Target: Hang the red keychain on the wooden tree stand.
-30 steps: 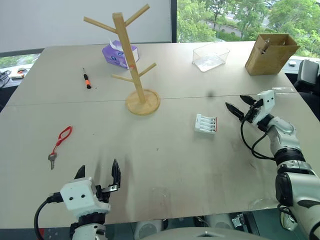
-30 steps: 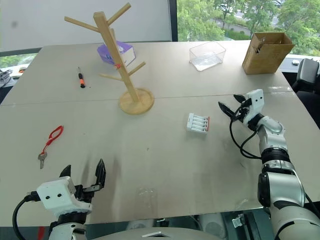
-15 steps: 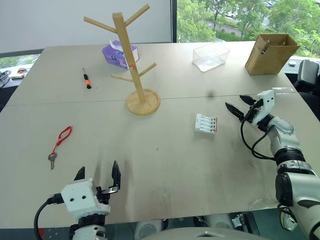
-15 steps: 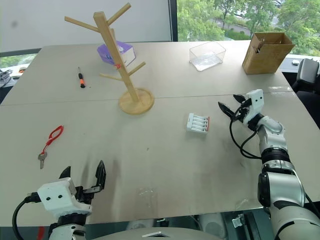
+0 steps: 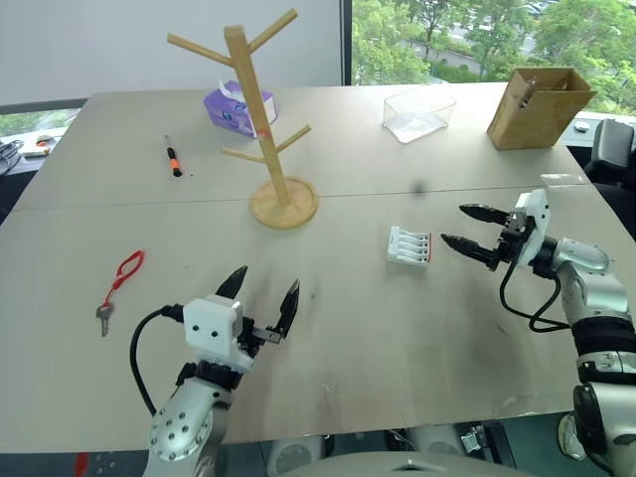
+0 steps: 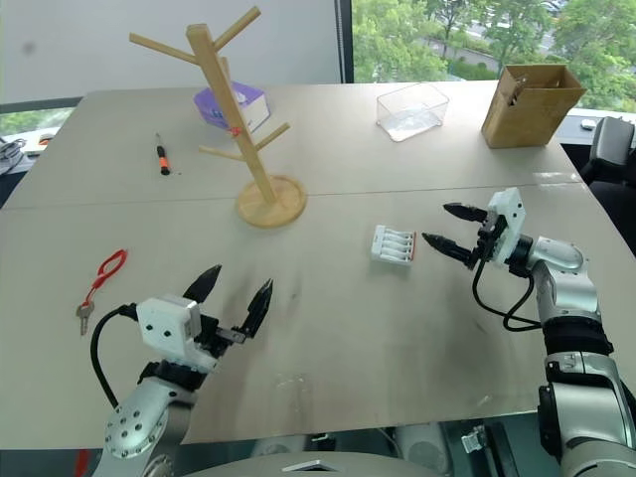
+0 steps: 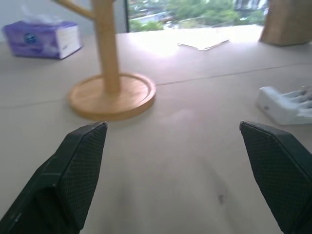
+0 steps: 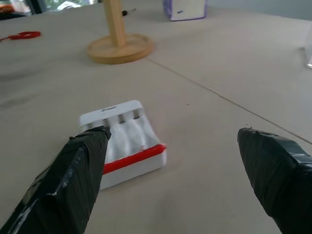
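The red keychain (image 5: 125, 272) lies flat on the table at the left, its small silver key (image 5: 102, 317) at the near end. The wooden tree stand (image 5: 266, 129) rises upright behind the table's middle on its round base (image 7: 112, 95). My left gripper (image 5: 264, 296) hovers open and empty over the near table, right of the keychain, pointing toward the stand. My right gripper (image 5: 465, 227) is open and empty on the right side, its fingertips aimed left at a white battery holder (image 8: 124, 141).
A black-and-orange screwdriver (image 5: 172, 157) and a purple tissue box (image 5: 237, 105) lie at the far left. A clear plastic tub (image 5: 418, 112) and a brown cardboard box (image 5: 538, 105) stand at the far right. A seam (image 5: 397, 191) runs across the tabletop.
My left gripper has risen from the near table edge, moving forward and right, and tilted up toward the stand. My right gripper has drawn back and turned to point left. The keychain has not moved.
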Action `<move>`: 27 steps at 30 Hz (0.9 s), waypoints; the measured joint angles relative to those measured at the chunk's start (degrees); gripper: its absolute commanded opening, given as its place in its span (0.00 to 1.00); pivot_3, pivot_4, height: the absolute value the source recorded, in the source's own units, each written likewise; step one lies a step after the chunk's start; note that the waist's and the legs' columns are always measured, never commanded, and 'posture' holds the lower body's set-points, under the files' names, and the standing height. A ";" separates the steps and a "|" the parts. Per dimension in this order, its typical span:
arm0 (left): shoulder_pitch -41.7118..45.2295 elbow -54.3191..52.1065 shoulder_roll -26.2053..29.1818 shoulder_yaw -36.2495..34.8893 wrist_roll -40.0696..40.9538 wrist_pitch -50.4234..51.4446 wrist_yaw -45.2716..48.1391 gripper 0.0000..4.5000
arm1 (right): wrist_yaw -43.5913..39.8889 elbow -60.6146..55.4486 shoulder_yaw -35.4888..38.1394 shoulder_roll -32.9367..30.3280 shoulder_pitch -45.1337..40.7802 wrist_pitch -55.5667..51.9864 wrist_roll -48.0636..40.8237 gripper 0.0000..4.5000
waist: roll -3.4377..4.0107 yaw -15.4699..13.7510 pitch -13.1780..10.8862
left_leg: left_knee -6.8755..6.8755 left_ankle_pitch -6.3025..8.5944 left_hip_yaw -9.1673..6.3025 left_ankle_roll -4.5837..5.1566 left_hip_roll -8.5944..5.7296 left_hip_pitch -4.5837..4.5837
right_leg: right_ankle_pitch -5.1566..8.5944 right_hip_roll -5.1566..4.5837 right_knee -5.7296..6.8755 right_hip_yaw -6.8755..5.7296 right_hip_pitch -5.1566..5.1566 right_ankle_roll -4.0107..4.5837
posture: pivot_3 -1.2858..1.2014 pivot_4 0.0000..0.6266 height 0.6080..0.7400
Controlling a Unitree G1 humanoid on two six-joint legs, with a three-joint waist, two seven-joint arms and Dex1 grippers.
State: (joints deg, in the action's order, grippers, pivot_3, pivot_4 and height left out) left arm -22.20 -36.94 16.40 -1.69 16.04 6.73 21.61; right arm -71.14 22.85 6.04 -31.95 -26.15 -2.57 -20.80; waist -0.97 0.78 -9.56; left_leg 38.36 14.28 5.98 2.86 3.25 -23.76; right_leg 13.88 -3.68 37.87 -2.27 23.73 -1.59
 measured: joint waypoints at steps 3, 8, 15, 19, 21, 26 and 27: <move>4.64 2.39 4.42 2.04 3.68 -0.21 8.54 1.00 | -0.42 -0.44 -1.59 -0.04 0.22 0.77 0.61 1.00 | 0.02 -0.04 0.01 | 0.00 -0.01 0.03 -0.01 -0.03 0.02 | 0.00 0.01 0.00 0.01 -0.01 0.00 | 0.52 0.24 1.00; 6.05 9.49 7.99 3.76 6.63 -2.17 18.93 1.00 | -0.37 3.01 -2.13 0.58 -2.78 3.52 1.97 1.00 | 0.03 -0.02 0.00 | 0.00 -0.01 0.05 -0.02 -0.05 0.02 | 0.00 0.03 -0.02 0.02 0.00 0.00 | 0.52 0.24 1.00; 6.99 17.18 9.87 6.02 4.01 -12.55 27.40 1.00 | -0.85 10.34 -4.01 3.15 -3.91 8.88 3.86 1.00 | 0.03 -0.25 0.00 | 0.02 -0.01 0.08 -0.02 -0.05 0.01 | -0.01 -0.03 -0.03 0.03 -0.02 0.00 | 0.52 0.24 1.00; 8.43 19.54 9.64 6.24 3.51 -13.62 27.68 1.00 | -2.33 13.58 -5.34 4.05 -4.36 11.03 4.74 1.00 | 0.04 -0.09 0.00 | 0.03 -0.01 0.07 -0.02 -0.03 0.02 | -0.01 -0.02 0.00 0.02 -0.02 -0.01 | 0.52 0.24 1.00; 8.54 19.54 9.62 6.29 3.29 -13.75 27.57 1.00 | -2.68 14.91 -5.43 4.22 -5.01 11.84 5.00 1.00 | 0.04 -0.09 0.01 | 0.02 -0.01 0.07 -0.02 -0.02 0.01 | -0.01 -0.02 0.00 0.04 -0.01 -0.01 | 0.52 0.24 1.00; 8.43 17.22 8.91 7.02 3.12 -12.50 25.20 1.00 | -3.71 22.77 -5.68 4.89 -10.03 15.26 7.11 1.00 | 0.04 -0.02 0.01 | 0.02 -0.02 0.08 -0.02 -0.01 0.03 | -0.01 -0.02 0.01 0.04 -0.02 -0.01 | 0.52 0.24 1.00; 8.41 16.88 8.88 7.09 3.06 -12.27 24.76 1.00 | -3.89 23.71 -5.78 5.22 -10.57 15.62 7.38 1.00 | 0.04 -0.02 0.01 | 0.02 -0.02 0.08 -0.02 -0.01 0.02 | -0.01 -0.02 0.01 0.04 -0.02 -0.01 | 0.52 0.24 1.00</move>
State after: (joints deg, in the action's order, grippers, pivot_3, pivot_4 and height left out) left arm -13.78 -20.05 25.27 5.41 19.10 -5.54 46.37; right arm -75.03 46.56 0.26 -26.73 -36.72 13.05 -13.42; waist -0.92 0.76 -9.55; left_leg 38.38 14.27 6.06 2.84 3.24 -23.73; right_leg 13.86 -3.70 37.87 -2.23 23.72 -1.60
